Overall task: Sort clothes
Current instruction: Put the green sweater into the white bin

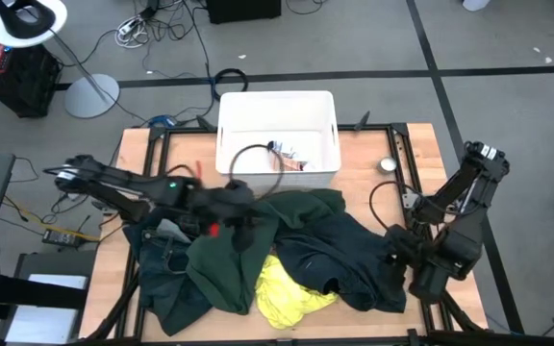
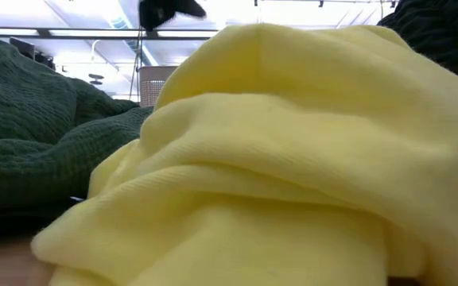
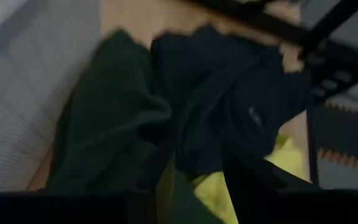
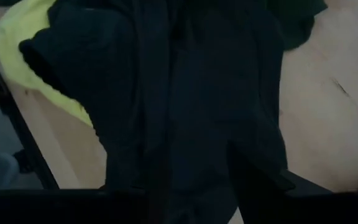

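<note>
1. Four garments lie heaped together on the wooden counter [image 1: 133, 159]: a dark green knit [image 1: 224, 259], a dark navy top [image 1: 339, 259], blue jeans and a bright yellow piece [image 1: 287, 293], all in front of the white bin [image 1: 277, 130].
2. From table height the yellow piece [image 2: 293, 159] fills nearly everything, with the green knit [image 2: 38, 135] bunched just beside it.
3. The left hand [image 1: 243, 226] hovers over the top of the heap, about where green meets navy; its fingers are partly open.
4. The right hand [image 1: 397, 255] sits at the navy top's edge on the pile's right side, and its wrist camera looks straight onto navy cloth [image 4: 185, 112]; I cannot tell whether it is pinching anything.
5. All of this looks soft and limp. The green knit seems thick and likely the heaviest, so it will sag and drag; the yellow piece looks light.
6. My guess is that a raised fold or a free edge is the best place to pinch, since a flat spot gives little to grip.
7. What stands in the way is the overlap: the yellow piece is partly tucked under both dark garments, so lifting one may pull its neighbours along.
8. The bin already holds a few small items [image 1: 287, 156], and a black cable [image 1: 258, 163] loops over its front wall near the left arm.
</note>
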Tool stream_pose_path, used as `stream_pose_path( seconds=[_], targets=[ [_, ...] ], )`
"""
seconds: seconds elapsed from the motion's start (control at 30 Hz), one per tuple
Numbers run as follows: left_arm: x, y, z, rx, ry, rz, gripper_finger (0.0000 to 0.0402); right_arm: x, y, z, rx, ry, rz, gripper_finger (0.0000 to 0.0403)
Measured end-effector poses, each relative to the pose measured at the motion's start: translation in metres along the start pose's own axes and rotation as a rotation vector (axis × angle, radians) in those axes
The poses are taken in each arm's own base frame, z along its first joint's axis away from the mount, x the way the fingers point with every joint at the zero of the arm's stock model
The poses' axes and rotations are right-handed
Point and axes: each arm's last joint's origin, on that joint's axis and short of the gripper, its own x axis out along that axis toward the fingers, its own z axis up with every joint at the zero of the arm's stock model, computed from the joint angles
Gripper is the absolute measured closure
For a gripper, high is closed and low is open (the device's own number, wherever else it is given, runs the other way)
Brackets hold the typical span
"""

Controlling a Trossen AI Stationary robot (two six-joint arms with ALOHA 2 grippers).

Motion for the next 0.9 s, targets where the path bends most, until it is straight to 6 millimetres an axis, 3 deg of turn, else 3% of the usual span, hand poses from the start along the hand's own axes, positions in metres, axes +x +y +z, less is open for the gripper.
stream_pose_path(
  seconds=[0.17,0.33,0.6,0.9],
  targets=[
    [0.035,0.012,0.010,-0.022,0.165,-0.032,0.0264,-0.006,-0.007,0.000,-0.083,0.001,0.031,0.0252],
    [0.052,0.033,0.018,-0.065,0.193,0.000,0.0264,-0.008,-0.015,-0.001,-0.121,0.002,0.045,0.0252],
    [0.052,0.055,0.015,0.144,0.263,0.126,0.0264,-0.003,-0.025,-0.009,-0.122,0.006,0.064,0.0252],
    [0.050,0.059,0.012,0.402,0.309,0.144,0.0264,0.001,-0.026,-0.011,-0.048,0.009,0.080,0.0252]
  ],
)
